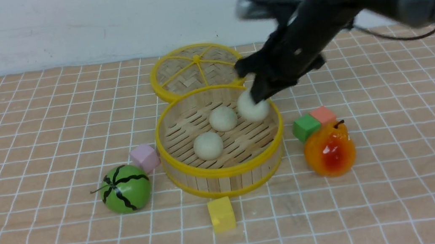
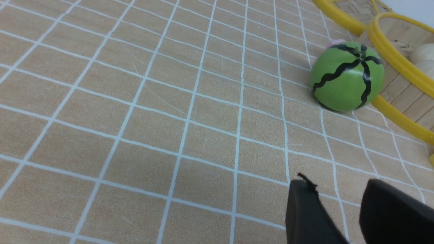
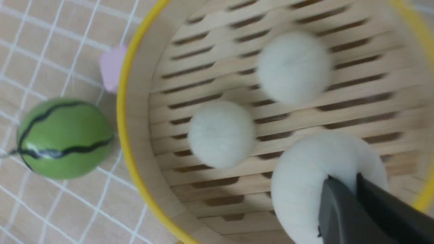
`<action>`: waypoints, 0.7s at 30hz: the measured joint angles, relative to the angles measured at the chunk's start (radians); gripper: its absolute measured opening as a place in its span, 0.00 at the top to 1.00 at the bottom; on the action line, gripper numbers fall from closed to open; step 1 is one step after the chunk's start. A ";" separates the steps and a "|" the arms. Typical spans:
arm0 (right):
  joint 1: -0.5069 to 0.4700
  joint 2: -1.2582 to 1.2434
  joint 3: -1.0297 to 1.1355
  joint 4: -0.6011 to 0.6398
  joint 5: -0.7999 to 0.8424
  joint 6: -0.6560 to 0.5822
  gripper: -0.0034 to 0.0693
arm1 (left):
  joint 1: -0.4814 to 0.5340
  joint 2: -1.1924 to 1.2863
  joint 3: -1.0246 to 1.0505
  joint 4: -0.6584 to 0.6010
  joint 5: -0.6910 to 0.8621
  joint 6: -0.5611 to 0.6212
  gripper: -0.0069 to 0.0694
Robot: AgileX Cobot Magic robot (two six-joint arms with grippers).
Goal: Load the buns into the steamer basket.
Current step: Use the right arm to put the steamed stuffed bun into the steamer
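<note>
Right jaws: closed almost tip to tip, with only a sliver of gap between the dark fingertips (image 3: 339, 206). They pinch the third bun (image 1: 253, 110). They touch nothing else.

Third bun: held in the right jaws, above the far right part of the steamer basket (image 1: 224, 172).
Middle bun (image 1: 223, 118): on the slatted floor lower than the third bun, on the side toward the table's left edge.
Near bun (image 1: 208, 146): on the slats closer to the near wall, apart from the other two.

Right arm (image 1: 337, 3): comes in from the table's far right corner and slopes down over the basket rim.

Steamer basket: upright, roughly mid-table (image 1: 33, 143), on the checked cloth.
Woven lid (image 1: 182, 80): lies flat directly behind the basket toward the far edge, its near rim meeting the basket's far wall.
Pink block (image 1: 144, 157): just beside the basket's left wall.
Toy watermelon (image 1: 125, 189): just beside the pink block, nearer the near edge and clear of the basket.
Yellow block (image 1: 221, 214): between the basket and the near edge.
Toward the right edge: green block (image 1: 306, 127) and salmon block (image 1: 323, 115) sit side by side. The glossy orange-red toy fruit (image 1: 330, 155) sits just nearward of them.

Left jaws: parted, with bare table showing between the two fingers (image 2: 305, 217), holding nothing. They are over open cloth on the watermelon's left-edge side.
</note>
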 joint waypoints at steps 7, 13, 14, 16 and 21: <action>0.041 0.126 0.000 -0.078 -0.074 0.002 0.92 | 0.000 0.000 0.000 0.000 0.000 0.000 0.60; 0.041 0.128 -0.003 -0.094 -0.084 0.018 0.73 | 0.000 0.000 0.000 0.000 0.000 0.000 0.60; 0.041 0.124 -0.006 -0.100 -0.075 0.022 0.67 | 0.000 0.000 0.000 0.000 0.000 0.000 0.60; 0.040 0.110 -0.009 -0.107 -0.048 0.023 0.58 | 0.000 0.000 0.000 0.000 0.000 0.000 0.60; 0.013 -0.012 -0.044 -0.140 0.107 0.025 0.36 | 0.000 0.000 0.000 0.000 0.000 0.000 0.60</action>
